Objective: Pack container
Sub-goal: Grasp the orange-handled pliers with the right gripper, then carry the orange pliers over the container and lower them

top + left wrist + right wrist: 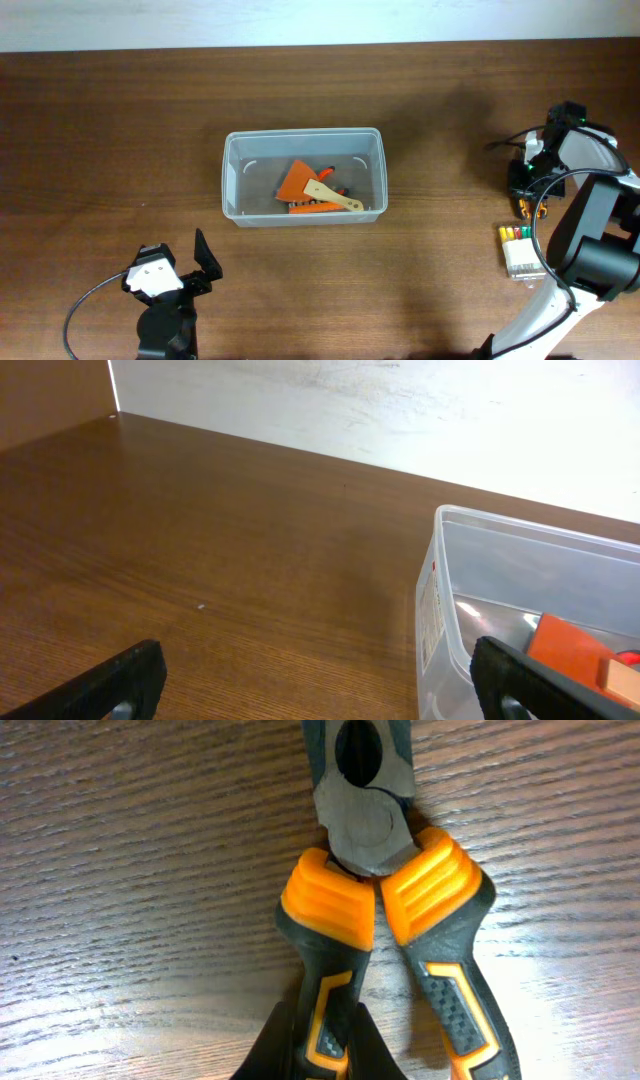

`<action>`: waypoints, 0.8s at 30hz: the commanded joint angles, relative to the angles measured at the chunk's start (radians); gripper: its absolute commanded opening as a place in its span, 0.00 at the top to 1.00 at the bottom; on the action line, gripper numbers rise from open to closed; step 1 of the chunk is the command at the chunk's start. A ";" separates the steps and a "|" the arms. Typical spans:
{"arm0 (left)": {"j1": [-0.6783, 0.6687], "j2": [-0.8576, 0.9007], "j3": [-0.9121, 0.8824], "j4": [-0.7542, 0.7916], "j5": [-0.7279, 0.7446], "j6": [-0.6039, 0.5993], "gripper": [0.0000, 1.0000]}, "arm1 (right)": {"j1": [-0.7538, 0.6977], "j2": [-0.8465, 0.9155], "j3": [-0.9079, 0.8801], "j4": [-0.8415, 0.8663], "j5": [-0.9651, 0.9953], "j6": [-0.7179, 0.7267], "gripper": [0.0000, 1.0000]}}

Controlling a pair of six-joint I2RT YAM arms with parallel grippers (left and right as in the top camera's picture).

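The clear plastic container (300, 134) stands mid-table and holds an orange tool, a wooden-handled tool and other small items. Its corner also shows in the left wrist view (440, 610). My left gripper (320, 695) (200, 268) is open and empty, well above the table in front of and to the left of the container. Black-and-orange pliers (375, 870) lie on the wood at the far right (521, 207). My right gripper (320, 1040) is shut on the pliers' left handle (527, 188).
A small clear box with coloured bits (518, 250) lies just in front of the pliers at the right edge. The right arm's base and cables (590, 230) crowd that side. A white wall runs along the table's far edge.
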 commanded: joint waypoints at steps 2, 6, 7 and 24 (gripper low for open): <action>-0.003 -0.006 -0.003 -0.002 -0.003 0.009 0.01 | 0.020 -0.125 0.096 -0.013 -0.009 0.011 0.96; -0.003 -0.006 -0.003 -0.002 -0.003 0.009 0.01 | 0.082 -0.211 0.215 -0.052 -0.025 0.000 0.96; -0.003 -0.006 -0.003 -0.002 -0.003 0.009 0.01 | 0.101 -0.228 0.241 -0.058 -0.025 -0.001 0.96; -0.003 -0.006 -0.003 -0.002 -0.003 0.009 0.01 | 0.759 -0.345 0.472 -0.246 -0.127 -0.347 0.96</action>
